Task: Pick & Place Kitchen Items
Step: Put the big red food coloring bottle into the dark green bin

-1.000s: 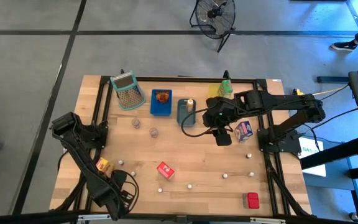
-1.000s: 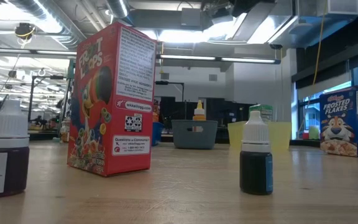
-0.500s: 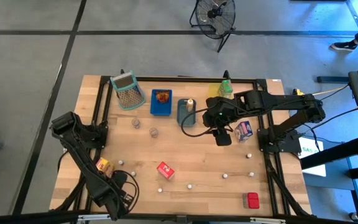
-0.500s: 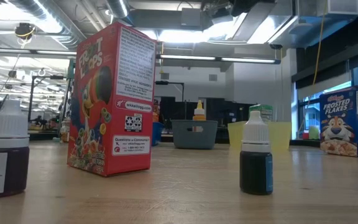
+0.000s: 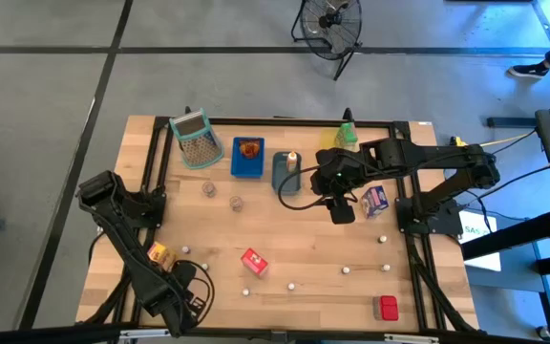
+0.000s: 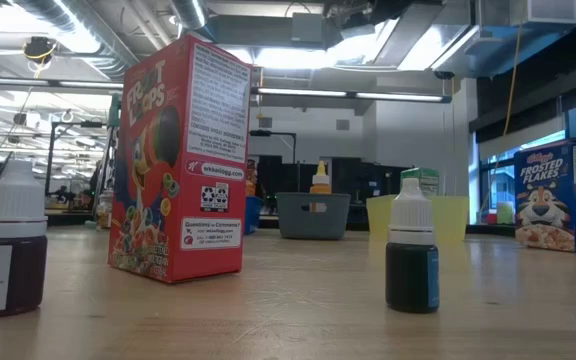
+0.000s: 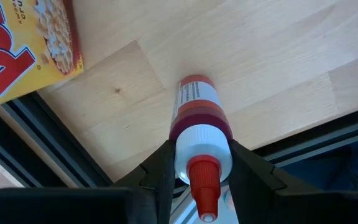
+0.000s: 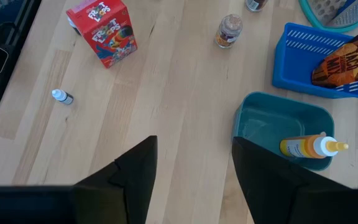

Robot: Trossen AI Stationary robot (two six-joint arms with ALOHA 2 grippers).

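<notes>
My left gripper (image 7: 202,169) points down near the table's near-left corner (image 5: 178,287), shut on a small upright bottle (image 7: 194,109) with a red-brown body, white collar and red nozzle. A yellow carton (image 7: 27,50) lies close beside it (image 5: 158,253). My right gripper (image 8: 194,180) hangs open above the table's middle right (image 5: 342,205), touching nothing. Below it lie a red carton (image 8: 102,34), which stands on end (image 6: 178,160), a grey tray (image 8: 278,127) with a yellow-orange bottle (image 8: 309,147) standing inside, and a blue tray (image 8: 319,59) with a brown packet (image 8: 344,65). My left gripper pinches the bottle's white collar (image 7: 201,148), just under the red nozzle, between its two fingers (image 7: 161,171). The fingers come from above, pointing down, one on each side. The bottle stands upright, and its base looks set on the wood.
A mesh basket (image 5: 195,139) sits at the far left. A purple-white carton (image 5: 375,199), a green item (image 5: 348,137) and a red item (image 5: 387,307) lie on the right half. Tiny white-capped bottles (image 6: 412,255) and jars (image 8: 229,31) dot the table. The black frame rail (image 7: 48,149) runs close to my left gripper.
</notes>
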